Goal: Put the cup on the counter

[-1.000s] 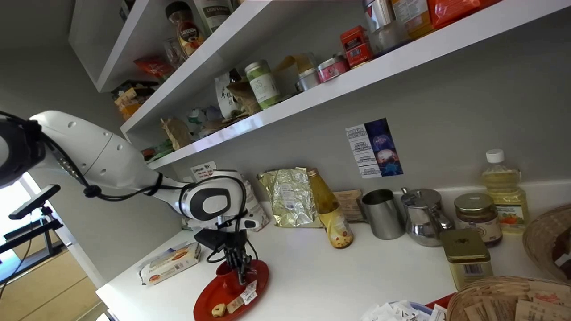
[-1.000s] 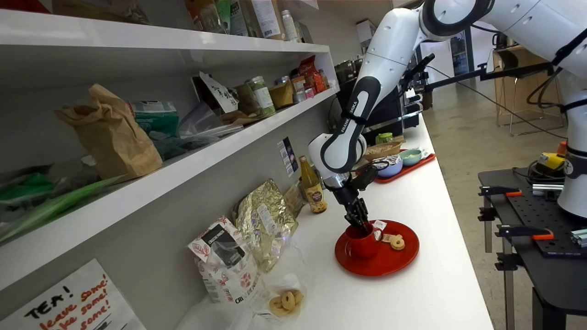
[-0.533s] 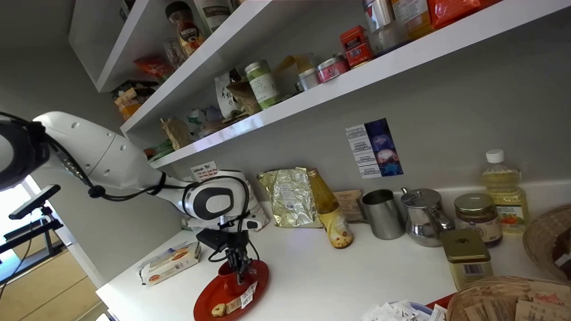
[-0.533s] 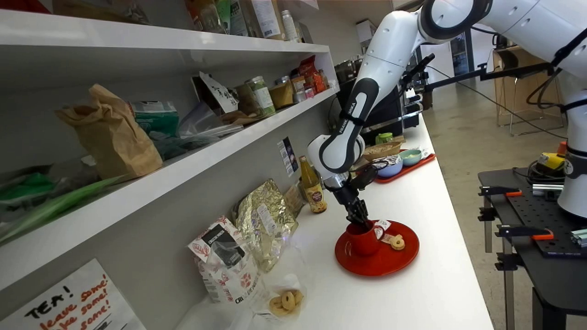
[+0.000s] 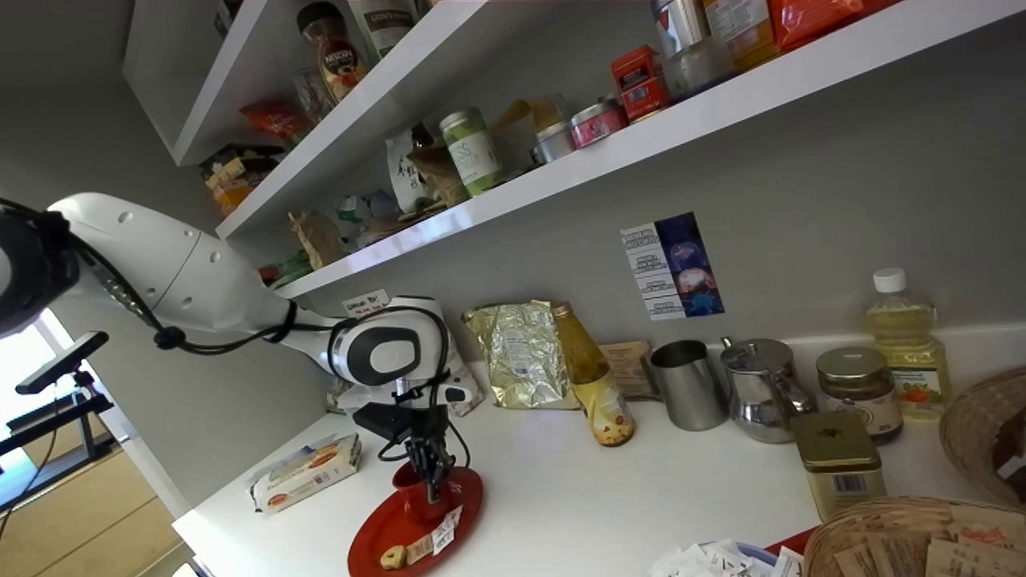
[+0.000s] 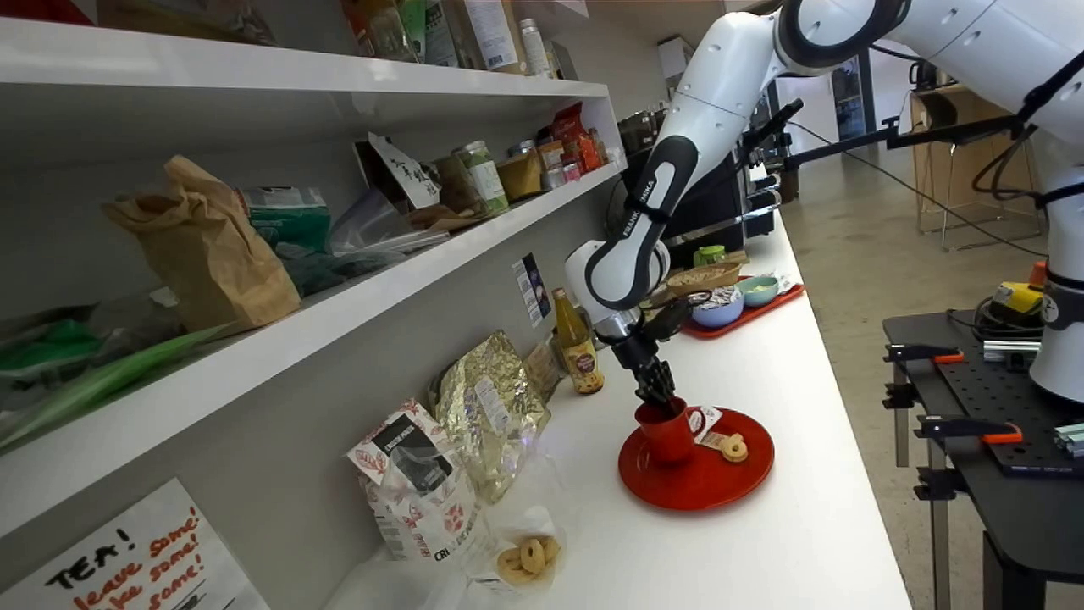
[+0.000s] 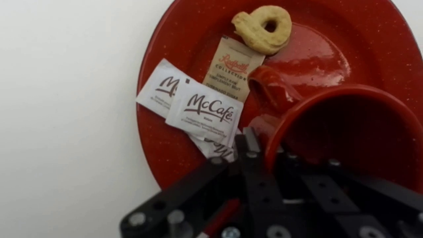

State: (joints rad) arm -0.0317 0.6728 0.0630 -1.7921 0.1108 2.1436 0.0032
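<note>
The red cup (image 6: pixel 669 439) is over the red plate (image 6: pixel 737 483) on the white counter (image 6: pixel 762 542). In the wrist view my gripper (image 7: pixel 267 147) is shut on the cup's wall, one finger outside and one inside the cup (image 7: pixel 347 132). The cup's handle (image 7: pixel 276 89) points toward the paper packets. The cup looks raised slightly; its base and any gap to the plate (image 7: pixel 155 142) are hard to make out. In an exterior view the gripper (image 5: pixel 433 483) covers part of the cup (image 5: pixel 417 505).
White sugar packets (image 7: pixel 205 112), a brown packet (image 7: pixel 231 67) and a ring biscuit (image 7: pixel 266 29) lie on the plate. A bottle (image 6: pixel 579 347), a foil bag (image 6: pixel 491 415) and a paper bag (image 6: pixel 415 483) stand along the wall. A shelf (image 5: pixel 625 160) hangs above.
My gripper and the cup have risen slightly together, with a small shift toward the wall. The plate and its packets have stayed in place.
</note>
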